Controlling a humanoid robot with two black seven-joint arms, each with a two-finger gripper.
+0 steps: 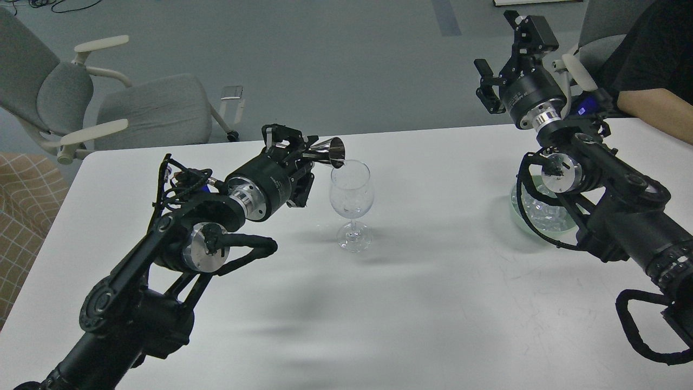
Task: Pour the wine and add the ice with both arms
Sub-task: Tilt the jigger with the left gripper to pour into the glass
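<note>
A: Start near. What stands on the white bench (433,303)?

B: Closest is the clear wine glass (352,205), upright on its foot, left of the middle. A few small clear lumps seem to lie low in its bowl; I cannot tell whether any liquid is in it.

A: And over it?

B: The left tool (295,154) is closed on a shiny metal jigger (326,152), a small cone-shaped measure. It is tipped on its side, with the open mouth just above the glass's rim, on the left side. I see nothing running out of it.

A: Where is the ice?

B: The ice (541,212) is a heap of small glassy cubes in a pale green bowl (515,208) at the right of the bench, well apart from the glass. The right arm (622,211) crosses in front of it and hides much of the bowl.

A: And the right tool?

B: The right tool (511,62) is raised high above and beyond the bowl, its fingers spread apart, with nothing between them.

A: Any writing?

B: White lettering runs round the black wrist bodies of both arms, too small to read.

A: Beyond the bench?

B: A grey office chair (124,108) with cream armrests on the grey floor at the far left, and a person's bare forearm (652,103) below a black sleeve at the far right edge.
</note>
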